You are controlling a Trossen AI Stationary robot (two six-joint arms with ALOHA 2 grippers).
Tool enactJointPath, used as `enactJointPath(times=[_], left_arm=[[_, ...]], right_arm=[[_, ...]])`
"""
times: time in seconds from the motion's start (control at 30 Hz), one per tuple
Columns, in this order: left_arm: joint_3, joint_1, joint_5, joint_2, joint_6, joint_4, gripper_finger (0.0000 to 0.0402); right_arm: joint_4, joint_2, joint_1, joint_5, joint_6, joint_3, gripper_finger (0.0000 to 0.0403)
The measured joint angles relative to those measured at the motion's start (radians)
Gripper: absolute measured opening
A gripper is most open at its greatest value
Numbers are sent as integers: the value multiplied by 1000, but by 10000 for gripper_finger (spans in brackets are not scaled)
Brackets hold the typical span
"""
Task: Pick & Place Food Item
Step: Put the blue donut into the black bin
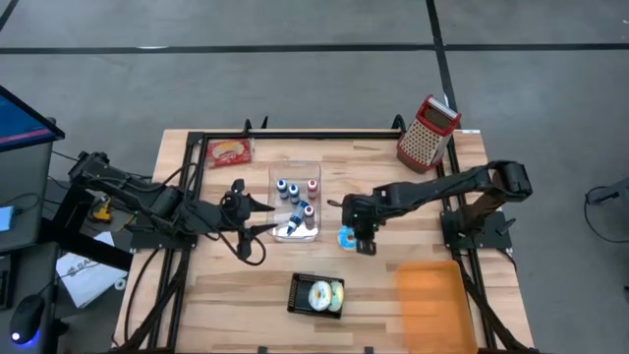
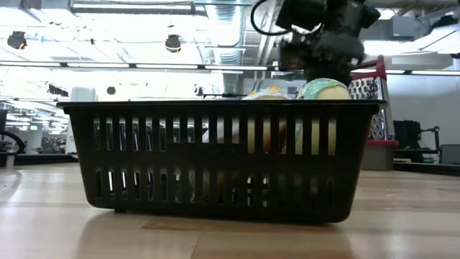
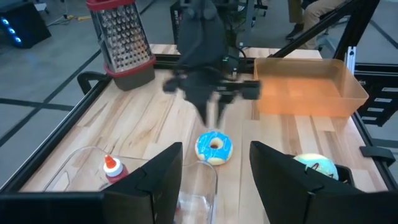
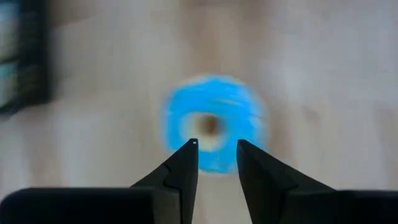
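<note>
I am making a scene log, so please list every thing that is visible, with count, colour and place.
Blue-iced donut: one, on the table, directly under the right gripper.
Black basket: one, table's front middle, holding two pale donuts.
Clear tray: one, table's middle, holding small bottles with blue and red caps.
Orange bin: one, front right.
Grater: one, metal with red trim, back right.
Packaged snack: one, red and yellow, back left.
Left gripper: open, at the tray.
Right gripper: open, above the donut.
</note>
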Motion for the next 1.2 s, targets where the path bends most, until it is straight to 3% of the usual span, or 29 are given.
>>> enactJointPath(times=[0.07, 0.23, 0.47, 0.8, 1.2], left_arm=[[0, 0, 0, 0, 0, 0, 182], [0, 0, 0, 0, 0, 9, 182], [0, 0, 0, 0, 2, 17, 182], [0, 1, 0, 0, 55, 28, 182], [0, 1, 0, 0, 54, 51, 182]], right_arm=[[-46, -4, -19, 82, 174, 0, 105], [-55, 19, -25, 81, 668, 0, 139], [-86, 38, 45, 85, 1084, -1, 214], [-113, 42, 82, 107, 1289, -1, 231], [83, 42, 97, 86, 1388, -138, 231]])
